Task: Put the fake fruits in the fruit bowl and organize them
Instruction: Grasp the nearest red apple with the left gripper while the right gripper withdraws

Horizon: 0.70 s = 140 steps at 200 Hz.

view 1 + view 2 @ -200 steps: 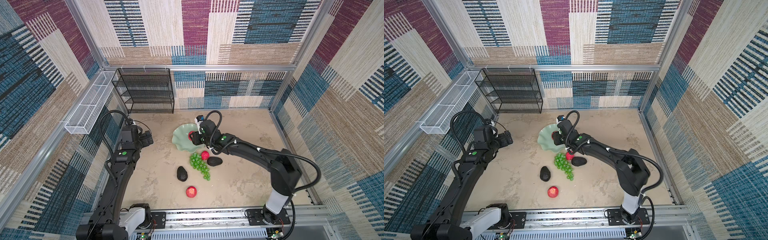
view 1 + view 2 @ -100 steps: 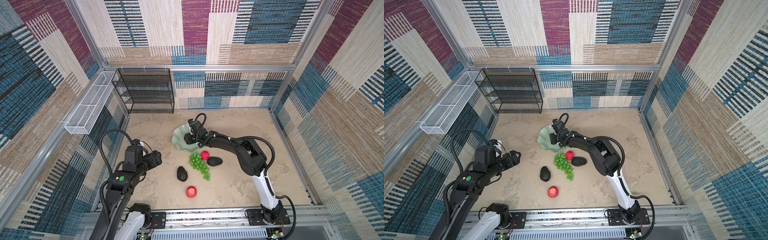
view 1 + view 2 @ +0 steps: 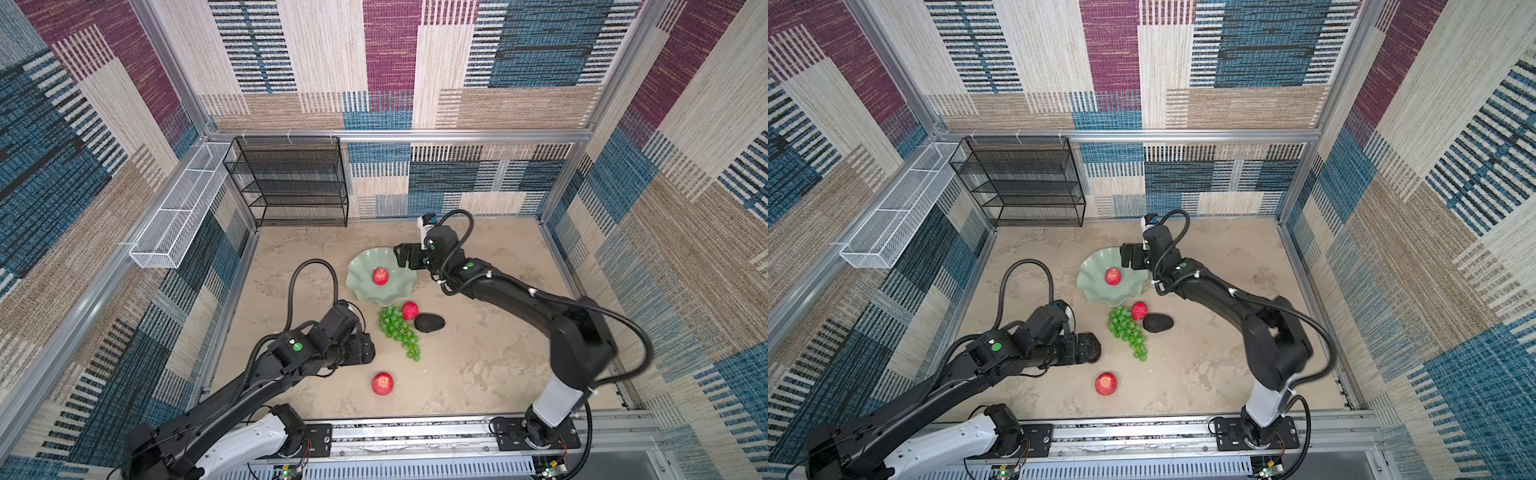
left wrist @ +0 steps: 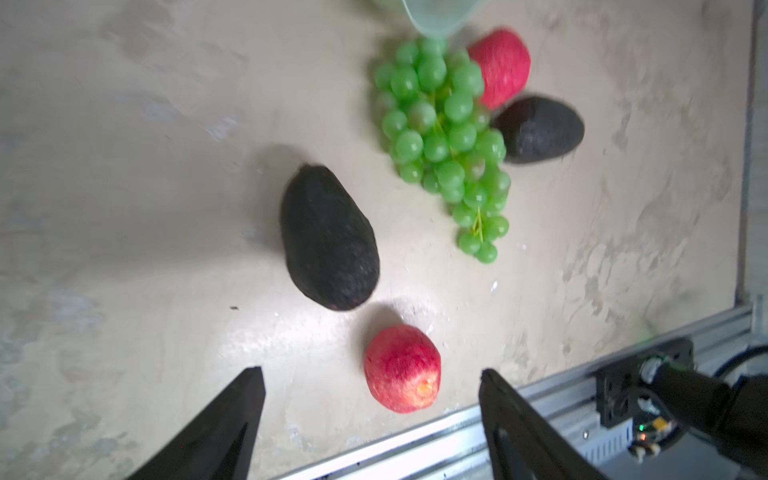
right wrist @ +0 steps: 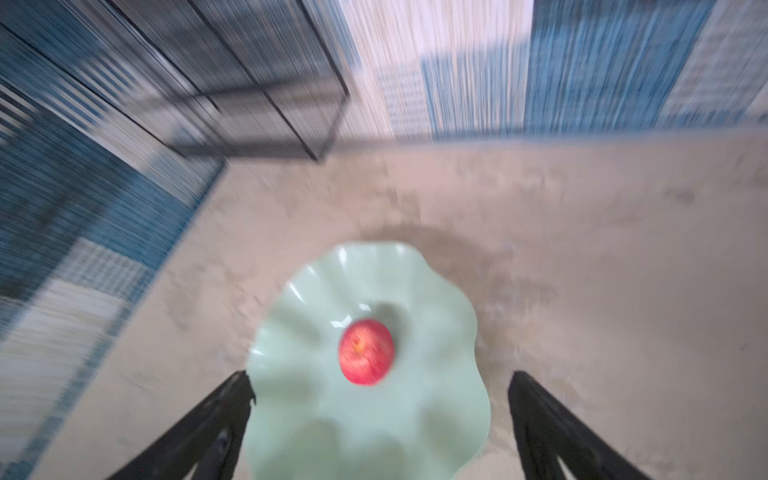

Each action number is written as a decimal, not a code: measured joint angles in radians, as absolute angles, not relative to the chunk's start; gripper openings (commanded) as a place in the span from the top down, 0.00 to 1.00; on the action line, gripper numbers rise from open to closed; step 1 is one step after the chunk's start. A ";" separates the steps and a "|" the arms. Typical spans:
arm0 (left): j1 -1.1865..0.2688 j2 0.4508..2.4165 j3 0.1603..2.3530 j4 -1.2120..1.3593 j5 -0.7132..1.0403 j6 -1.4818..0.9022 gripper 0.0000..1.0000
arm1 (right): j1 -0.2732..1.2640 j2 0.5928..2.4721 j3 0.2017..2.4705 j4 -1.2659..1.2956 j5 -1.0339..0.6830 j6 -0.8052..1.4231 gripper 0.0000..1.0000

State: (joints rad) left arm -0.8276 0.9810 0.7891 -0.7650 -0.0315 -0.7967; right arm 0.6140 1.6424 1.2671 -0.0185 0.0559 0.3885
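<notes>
The pale green fruit bowl [image 3: 360, 291] [image 3: 1094, 291] [image 5: 436, 316] holds one red apple [image 3: 380, 276] [image 3: 1113, 276] [image 5: 366, 351]. My right gripper [image 3: 405, 257] [image 3: 1128, 257] [image 5: 380, 377] hovers open over the bowl's right rim, holding nothing. In front of the bowl lie green grapes [image 3: 399, 332] [image 4: 444, 141], a second apple [image 3: 410, 310] [image 4: 500, 66] and an avocado [image 3: 429, 323] [image 4: 538, 129]. My left gripper [image 3: 365, 349] [image 3: 1090, 353] [image 4: 370, 372] is open above another avocado [image 4: 328, 237], which it covers in both top views. A third apple [image 3: 382, 383] [image 4: 402, 368] lies near the front rail.
A black wire shelf rack [image 3: 291, 183] stands at the back left. A white mesh basket [image 3: 178, 208] hangs on the left wall. The metal front rail [image 3: 415, 432] [image 4: 415, 440] runs just in front of the third apple. Patterned walls enclose the table.
My right gripper opened and left the apple in the bowl, then drew back to the rim. My left arm swung from the left side in over the front avocado.
</notes>
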 measured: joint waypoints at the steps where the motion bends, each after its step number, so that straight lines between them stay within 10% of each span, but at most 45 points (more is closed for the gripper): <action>1: -0.837 0.986 0.789 -0.764 -0.031 -0.800 0.15 | 0.614 1.629 1.259 -0.010 0.056 0.388 0.00; 112: -1.054 1.294 0.720 -0.562 0.010 -0.928 0.20 | 0.603 1.309 0.878 0.019 0.098 0.482 0.00; 140: -1.059 1.327 0.692 -0.548 0.028 -0.932 0.37 | 0.603 1.301 0.871 0.028 0.107 0.486 0.00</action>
State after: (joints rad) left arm -1.0588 1.3273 0.6922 -0.5484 0.0284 -0.9321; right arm 0.6029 1.3010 0.8707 0.0284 0.1074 0.4858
